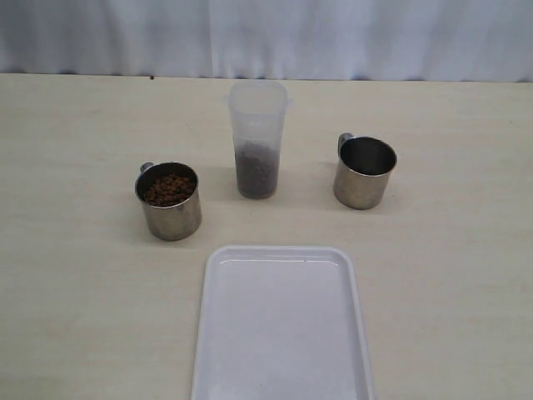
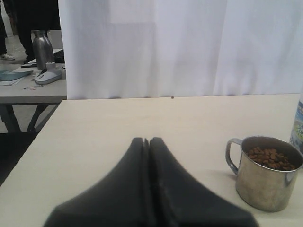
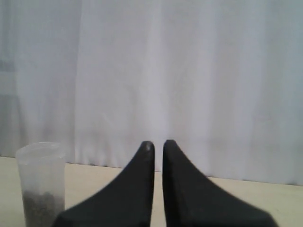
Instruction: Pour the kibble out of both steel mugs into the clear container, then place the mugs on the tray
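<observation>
In the exterior view a steel mug (image 1: 169, 204) filled with brown kibble (image 1: 168, 188) stands left of the clear container (image 1: 257, 137). Kibble (image 1: 256, 171) fills the container's lower part. The second steel mug (image 1: 364, 173) stands to the right, its inside dark with no kibble showing. The white tray (image 1: 281, 325) lies in front, bare. Neither arm shows in this view. My left gripper (image 2: 146, 140) is shut and holds nothing, with the full mug (image 2: 265, 177) off to one side of it, apart. My right gripper (image 3: 158, 143) is shut and holds nothing, with the container (image 3: 41, 182) beside it.
A white curtain (image 1: 266, 37) hangs along the table's far edge. Past the table's side edge in the left wrist view stands another table with a steel bottle (image 2: 42, 49) and small items on it.
</observation>
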Tool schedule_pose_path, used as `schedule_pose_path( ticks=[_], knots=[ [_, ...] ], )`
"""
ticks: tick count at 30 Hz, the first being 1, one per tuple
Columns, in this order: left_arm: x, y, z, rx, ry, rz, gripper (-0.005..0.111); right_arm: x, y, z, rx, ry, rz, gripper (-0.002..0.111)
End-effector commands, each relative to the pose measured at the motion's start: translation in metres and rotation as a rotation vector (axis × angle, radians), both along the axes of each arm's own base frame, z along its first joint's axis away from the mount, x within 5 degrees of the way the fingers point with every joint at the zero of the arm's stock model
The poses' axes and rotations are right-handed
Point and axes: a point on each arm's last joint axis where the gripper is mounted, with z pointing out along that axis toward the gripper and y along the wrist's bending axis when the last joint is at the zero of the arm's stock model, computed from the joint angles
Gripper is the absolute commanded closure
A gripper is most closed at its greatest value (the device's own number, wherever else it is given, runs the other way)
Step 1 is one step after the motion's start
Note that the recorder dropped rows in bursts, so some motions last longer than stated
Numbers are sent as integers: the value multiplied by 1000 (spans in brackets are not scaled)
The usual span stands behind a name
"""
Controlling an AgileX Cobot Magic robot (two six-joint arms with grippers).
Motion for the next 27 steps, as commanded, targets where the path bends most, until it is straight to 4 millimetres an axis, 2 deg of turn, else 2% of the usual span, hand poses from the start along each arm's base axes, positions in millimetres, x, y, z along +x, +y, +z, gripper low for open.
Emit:
schedule_pose_path(
  ticks=[1, 4, 5, 7, 10, 11, 15, 27],
  knots=[
    [0, 0, 0, -8, -10, -6, 107, 1, -4, -2, 84, 17, -27, 103],
    [0, 0, 0, -8, -10, -6, 107, 1, -8, -3, 177, 29, -59, 103],
    [0, 0, 0, -8, -10, -6, 107, 1, -12, -4, 262, 42, -89, 103],
    [0, 0, 0, -8, -10, -6, 107, 2, -18, -9, 293, 91, -157, 103],
    [0, 0, 0, -8, -10, -6, 107, 2, -20, -21, 221, 224, -203, 103],
    [0, 0, 0, -8, -10, -6, 107, 2, -19, -25, 146, 266, -204, 103],
    [0, 0, 0, -8, -10, -6, 107, 1, -17, -31, 23, 330, -192, 103],
    [0, 0, 1, -8, -15, -6, 107, 1, -14, -34, -35, 364, -135, 103]
  ],
)
